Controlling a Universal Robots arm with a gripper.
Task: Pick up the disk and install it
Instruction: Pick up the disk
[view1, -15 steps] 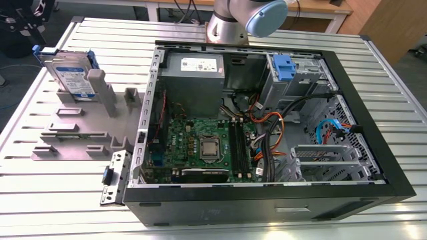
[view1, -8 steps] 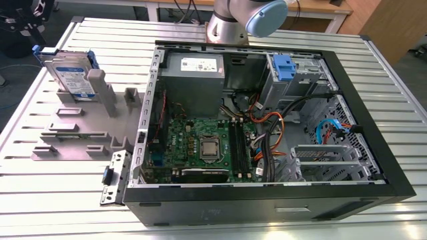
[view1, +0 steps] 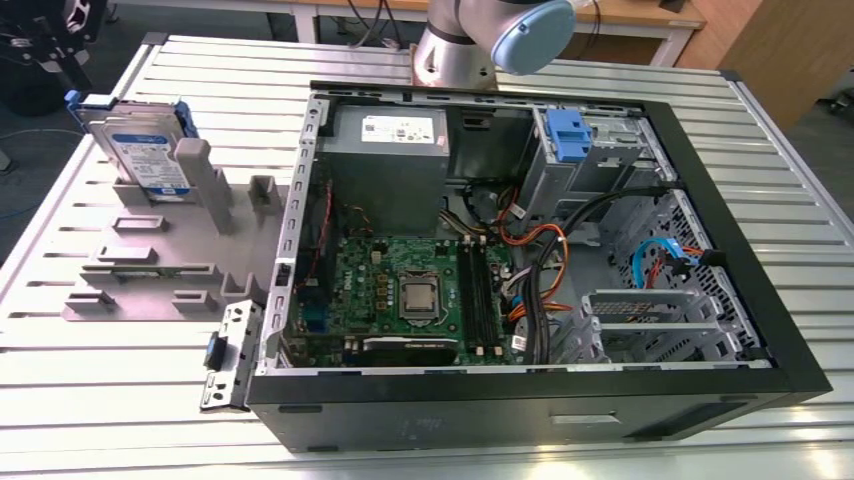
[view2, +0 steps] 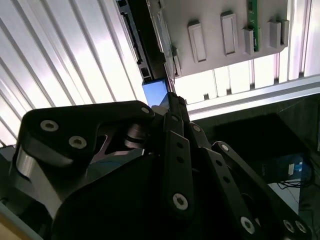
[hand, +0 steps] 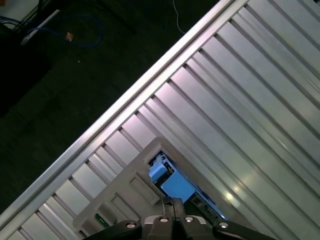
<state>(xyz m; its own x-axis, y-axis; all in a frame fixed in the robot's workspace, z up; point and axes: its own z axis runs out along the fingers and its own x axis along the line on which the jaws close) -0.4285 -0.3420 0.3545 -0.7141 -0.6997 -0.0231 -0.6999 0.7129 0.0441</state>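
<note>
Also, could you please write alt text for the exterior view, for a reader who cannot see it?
An open computer case lies on a slatted metal table, its circuit board facing up. At the exterior view's left, the disk stands upright in a grey holder; a robot arm rises behind the case.

This looks like a robotics lab or workshop. A ribbed aluminium table (view1: 80, 400) carries an open computer case (view1: 534, 405) with its board (view1: 414, 290) bare, and a grey fixture (view1: 147, 270) with slots that keeps the disk (view1: 140, 150) upright. The arm (view1: 461, 45) stands at the table's far edge. Behind it are wooden desks (view1: 627, 12), and loose cables (hand: 75, 35) lie on the dark floor (hand: 60, 110).
</note>
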